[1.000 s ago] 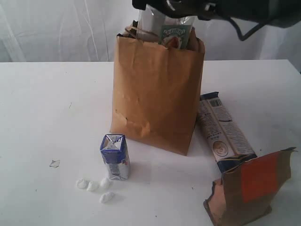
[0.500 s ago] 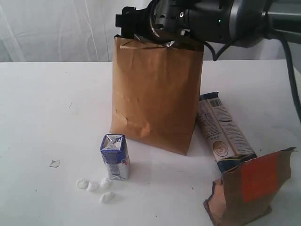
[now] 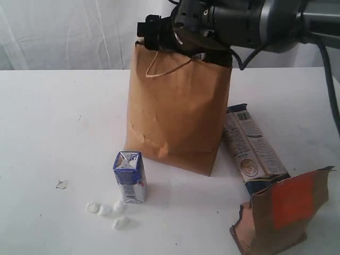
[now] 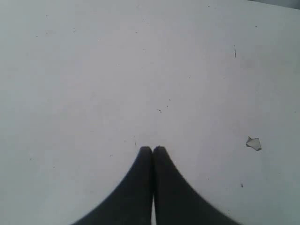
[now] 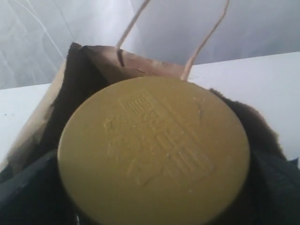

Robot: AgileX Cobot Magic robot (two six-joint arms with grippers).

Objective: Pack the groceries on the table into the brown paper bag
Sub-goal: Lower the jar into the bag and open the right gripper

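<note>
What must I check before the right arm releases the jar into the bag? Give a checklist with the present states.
1. Right gripper holds the jar: ok.
2. Bag stands upright: ok.
3. Right gripper is at the bag mouth: ok.
4. Free room inside the bag: cannot tell.
5. Left gripper is shut over bare table, away from the bag: ok.
</note>
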